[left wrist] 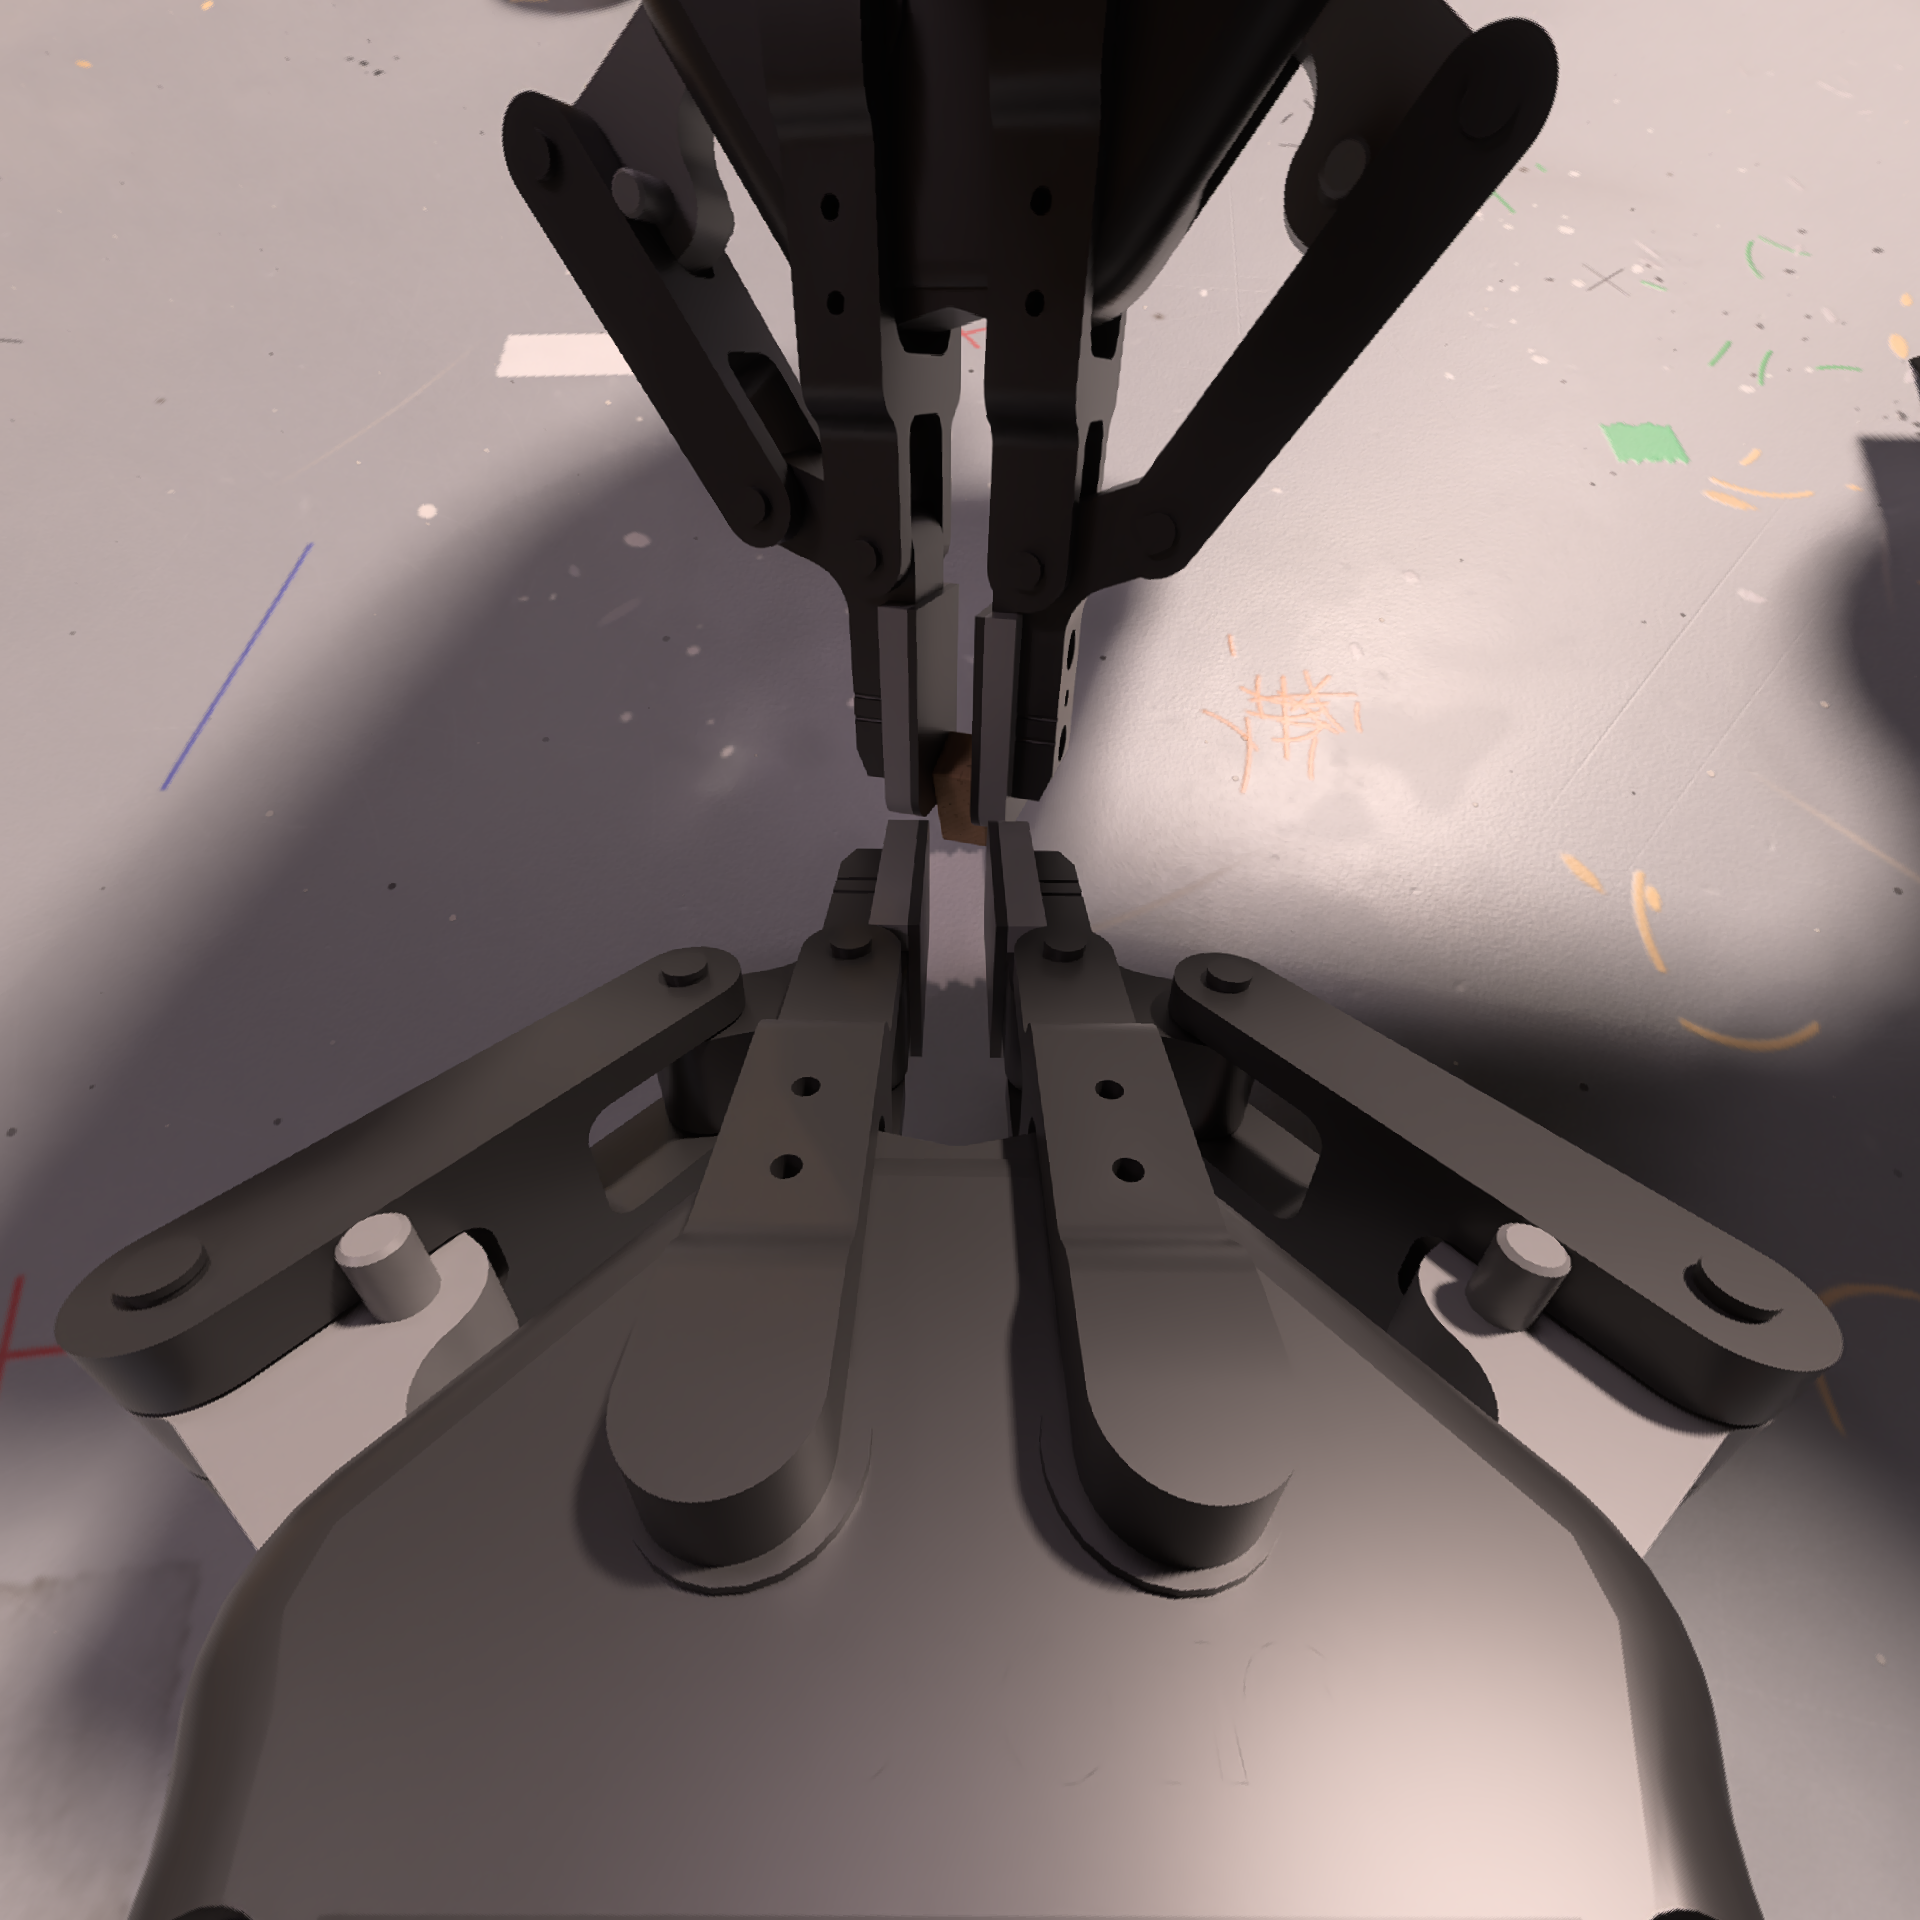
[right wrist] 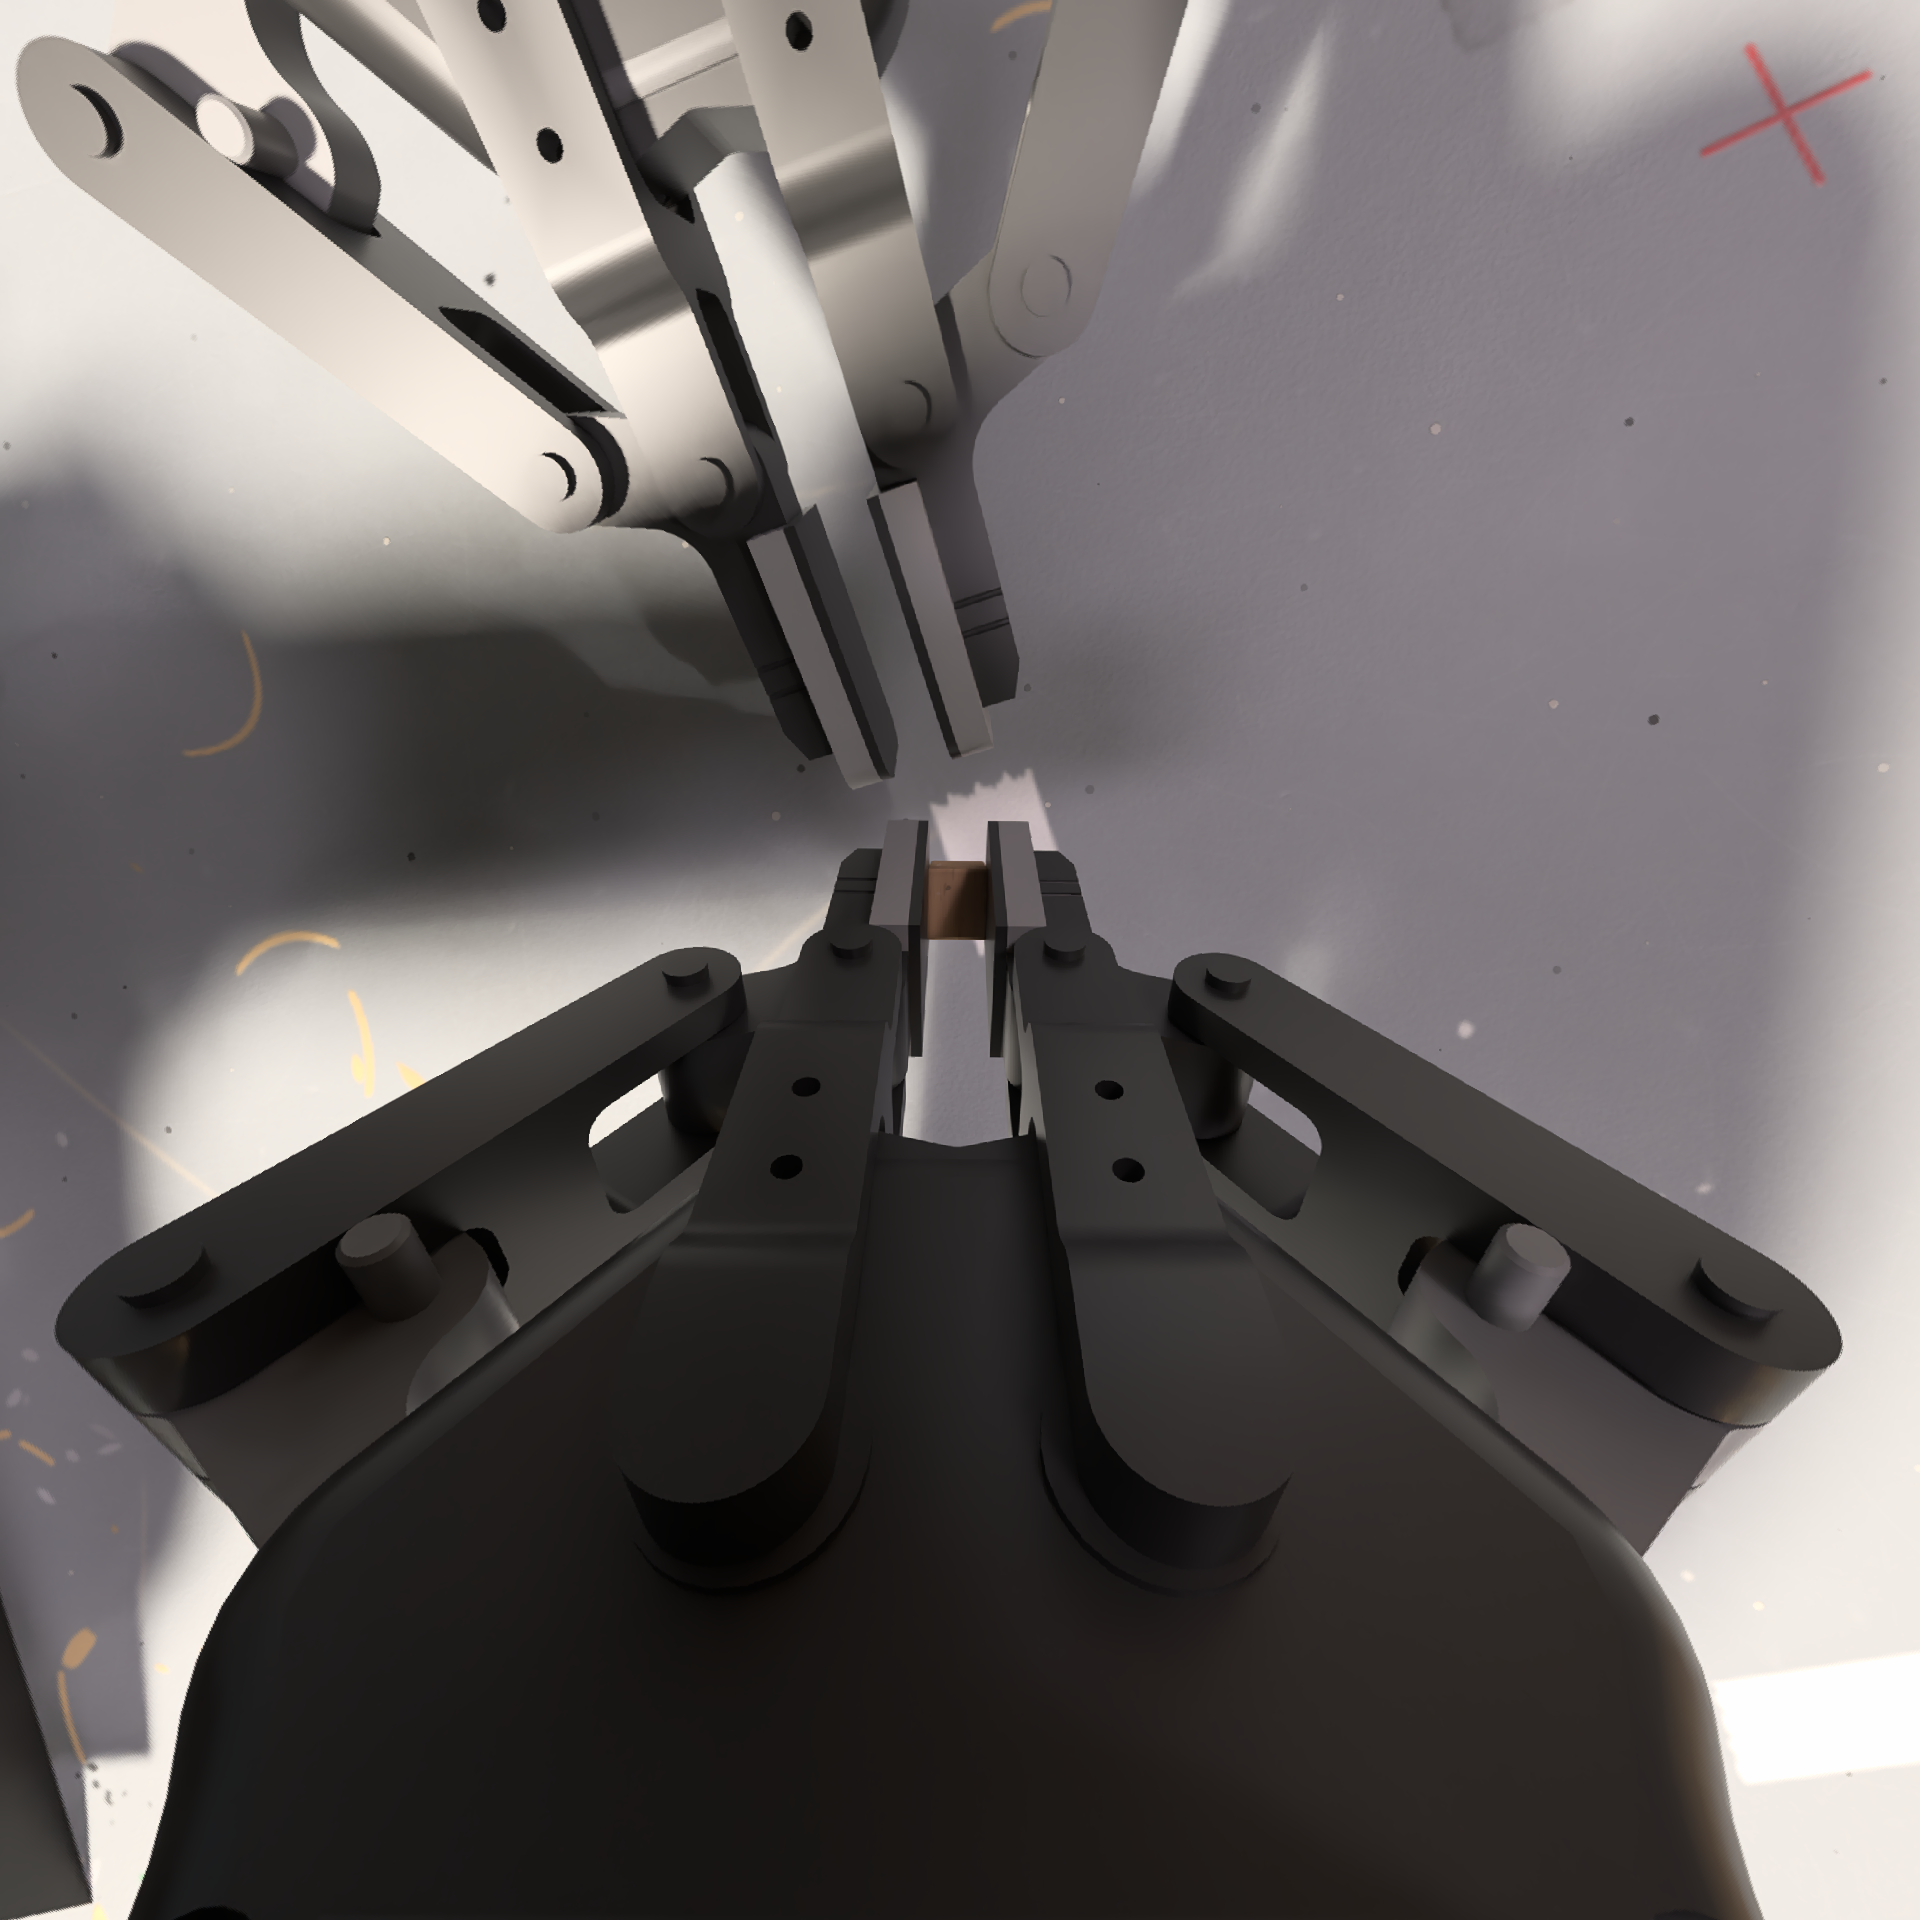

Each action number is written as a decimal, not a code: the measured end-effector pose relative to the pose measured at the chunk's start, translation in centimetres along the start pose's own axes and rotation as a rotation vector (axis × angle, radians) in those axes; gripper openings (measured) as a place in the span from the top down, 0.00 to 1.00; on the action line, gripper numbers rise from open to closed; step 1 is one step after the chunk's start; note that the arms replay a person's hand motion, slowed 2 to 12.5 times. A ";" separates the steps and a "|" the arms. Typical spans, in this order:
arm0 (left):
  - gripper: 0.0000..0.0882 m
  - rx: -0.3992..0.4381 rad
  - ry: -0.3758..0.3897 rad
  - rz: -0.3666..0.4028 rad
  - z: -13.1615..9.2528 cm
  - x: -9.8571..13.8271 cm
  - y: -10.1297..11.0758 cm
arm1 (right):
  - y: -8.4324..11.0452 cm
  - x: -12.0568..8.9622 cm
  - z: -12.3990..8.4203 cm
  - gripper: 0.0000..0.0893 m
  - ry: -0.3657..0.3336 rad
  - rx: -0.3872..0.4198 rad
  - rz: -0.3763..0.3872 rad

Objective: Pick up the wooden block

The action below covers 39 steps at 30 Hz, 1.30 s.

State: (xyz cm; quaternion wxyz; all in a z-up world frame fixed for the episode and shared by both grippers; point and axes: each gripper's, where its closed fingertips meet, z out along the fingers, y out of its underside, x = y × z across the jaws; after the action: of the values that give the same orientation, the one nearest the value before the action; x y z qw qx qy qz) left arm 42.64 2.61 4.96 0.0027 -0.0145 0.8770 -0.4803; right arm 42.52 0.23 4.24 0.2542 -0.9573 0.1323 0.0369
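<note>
While the right gripper [right wrist: 956, 868] pinches the wooden block [right wrist: 957, 900] between its fingertips, the left gripper [left wrist: 956, 862] meets it nearly tip to tip above a grey table [left wrist: 1455, 790]. The right jaws stand nearly closed, a narrow gap apart, with both pads [right wrist: 902, 871] pressed flat against the small brown block, which spans the gap near the tips. From the left wrist view, the block [left wrist: 954, 790] shows as a brown sliver held between the far gripper's [left wrist: 948, 805] fingers, just beyond the left gripper's own tips. The left jaws are likewise drawn close, a thin slot between them, and nothing shows in that slot; from the right wrist view that gripper [right wrist: 914, 764] hangs pale and lit, its tips just short of the block and apart from it. The block hangs clear of the table. Broad dark shadows of the arms fall across the tabletop, which is speckled with paint flecks, orange scribbles [left wrist: 1288, 717], a blue line [left wrist: 237, 665], a green patch [left wrist: 1645, 442], a white strip [left wrist: 561, 355] and a red cross [right wrist: 1785, 112].
</note>
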 end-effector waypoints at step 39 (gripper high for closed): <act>0.92 -0.056 0.029 0.048 1.3 0.0 0.1 | 0.3 0.3 -0.3 0.89 0.006 0.052 -0.013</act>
State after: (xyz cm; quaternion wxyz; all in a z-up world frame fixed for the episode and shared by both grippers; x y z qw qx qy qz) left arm 42.71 1.59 4.15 0.0014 0.0135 0.8902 -0.4553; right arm 42.71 -0.24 4.29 0.2790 -0.9513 0.1279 0.0287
